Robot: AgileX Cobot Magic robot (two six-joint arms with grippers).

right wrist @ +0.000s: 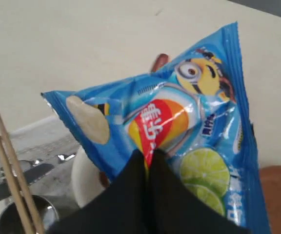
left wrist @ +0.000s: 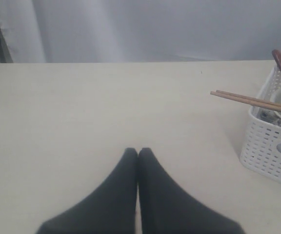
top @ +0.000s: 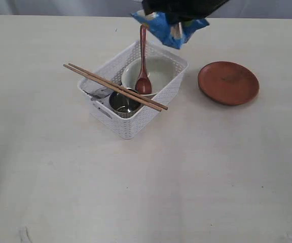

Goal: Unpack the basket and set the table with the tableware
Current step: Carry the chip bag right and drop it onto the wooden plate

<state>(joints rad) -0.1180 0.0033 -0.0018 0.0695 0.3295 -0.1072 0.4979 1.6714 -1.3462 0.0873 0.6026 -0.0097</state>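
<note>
Blue snack packet (right wrist: 155, 122) pinched between my right gripper's (right wrist: 148, 157) closed tips, hanging above the far end of the white basket (top: 131, 124). Left gripper (left wrist: 138, 152) pressed together on nothing, over bare table (top: 196, 182) beside the basket. Inside the basket are the bowl (top: 161, 71) with the wooden spoon (top: 143, 76) leaning in it, and the steel cup (top: 123, 103). Chopsticks (top: 105, 82) lie across its rim. Brown plate (top: 228, 82) sits on the table to its right, apart.
</note>
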